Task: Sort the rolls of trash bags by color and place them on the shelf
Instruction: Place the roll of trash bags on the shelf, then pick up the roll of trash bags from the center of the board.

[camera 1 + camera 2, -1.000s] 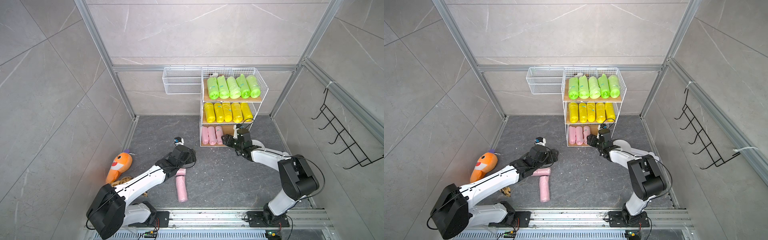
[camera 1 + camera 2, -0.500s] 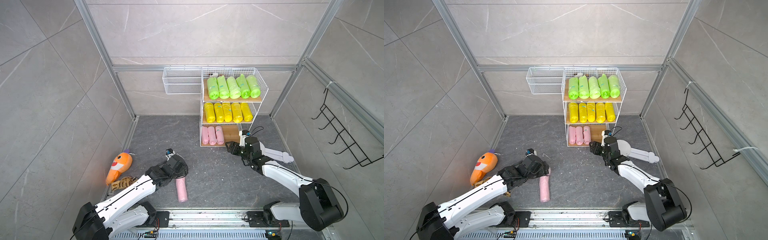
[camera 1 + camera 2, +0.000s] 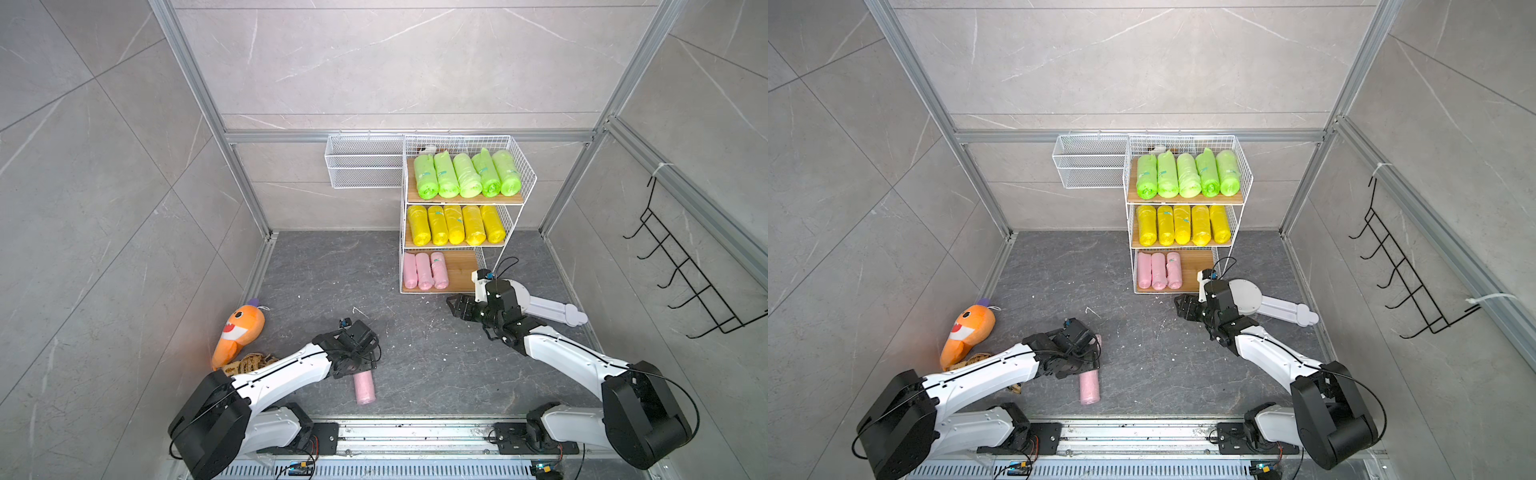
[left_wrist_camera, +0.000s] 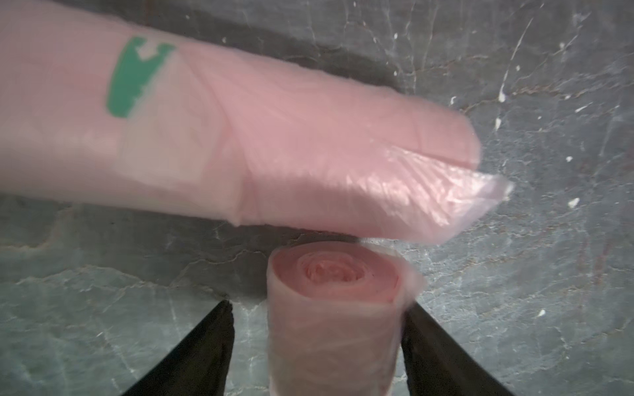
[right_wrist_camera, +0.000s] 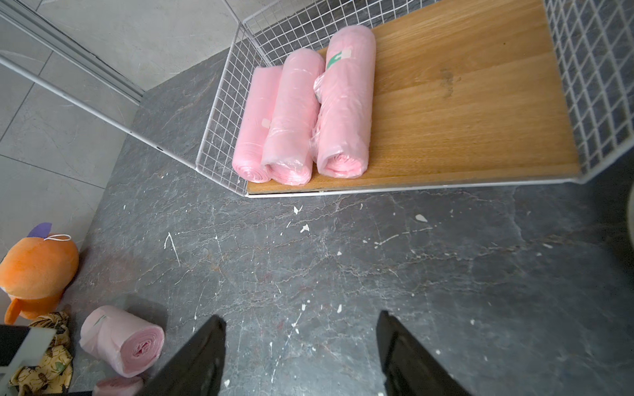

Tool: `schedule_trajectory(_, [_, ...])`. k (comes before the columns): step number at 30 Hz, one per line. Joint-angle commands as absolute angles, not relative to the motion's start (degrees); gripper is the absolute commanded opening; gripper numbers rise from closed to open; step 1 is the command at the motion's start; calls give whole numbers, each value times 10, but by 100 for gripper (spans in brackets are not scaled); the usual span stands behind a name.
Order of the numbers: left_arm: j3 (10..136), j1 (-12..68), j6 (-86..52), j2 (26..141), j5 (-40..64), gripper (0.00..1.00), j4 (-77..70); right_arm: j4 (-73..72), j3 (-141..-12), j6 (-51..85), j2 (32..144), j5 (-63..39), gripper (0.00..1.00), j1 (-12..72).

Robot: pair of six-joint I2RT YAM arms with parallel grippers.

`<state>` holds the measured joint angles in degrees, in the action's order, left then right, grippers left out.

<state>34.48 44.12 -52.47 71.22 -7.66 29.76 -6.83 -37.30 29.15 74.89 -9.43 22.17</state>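
The shelf (image 3: 527,178) stands at the back with several green rolls (image 3: 465,174) on its top tier and several yellow rolls (image 3: 453,224) on the middle one. Three pink rolls (image 3: 424,270) (image 5: 295,113) lie at the left of the bottom board. Two pink rolls are on the floor. My left gripper (image 3: 361,365) (image 4: 317,305) is open astride one of them (image 3: 365,388) (image 4: 334,308), with one finger touching it and a gap at the other. The second (image 4: 240,137) (image 3: 1098,338), with a teal sticker, lies crosswise just beyond. My right gripper (image 3: 455,305) (image 5: 299,316) hangs open and empty over the floor before the shelf.
An orange plush shark (image 3: 239,332) and a patterned cloth (image 3: 247,363) lie by the left wall. A white wire basket (image 3: 363,166) hangs left of the shelf. A black hook rack (image 3: 685,274) is on the right wall. A white flat object (image 3: 548,309) lies right of the shelf.
My left gripper has pulled back toward the front and come down over a floor roll, its jaws narrowing. My right gripper has backed away from the shelf's bottom tier and widened a little.
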Motion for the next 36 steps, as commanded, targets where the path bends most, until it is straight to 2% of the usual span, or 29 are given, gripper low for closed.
schedule_trajectory(1, [347, 442, -508, 727, -67, 70, 257, -69, -367, 302, 753, -105, 74, 225])
schedule_trajectory(6, [341, 442, -510, 730, -64, 53, 239, -43, -368, 294, 740, -107, 74, 227])
schedule_trajectory(9, [337, 442, -513, 730, -31, 46, 226, -24, -368, 284, 728, -106, 75, 227])
schedule_trajectory(15, [365, 443, -530, 726, 58, 43, 131, 33, -392, 251, 713, -157, 78, 226])
schedule_trajectory(21, [434, 429, -566, 767, 21, 37, -6, 68, -417, 246, 684, -262, 81, 226])
schedule_trajectory(25, [476, 423, -597, 815, 1, 35, -87, 9, -400, 290, 669, -351, 82, 227])
schedule_trajectory(29, [507, 423, -616, 846, -1, 35, -129, -134, -348, 367, 677, -423, 83, 229])
schedule_trajectory(36, [527, 424, -624, 854, 18, 35, -149, -192, -325, 373, 722, -414, 85, 257])
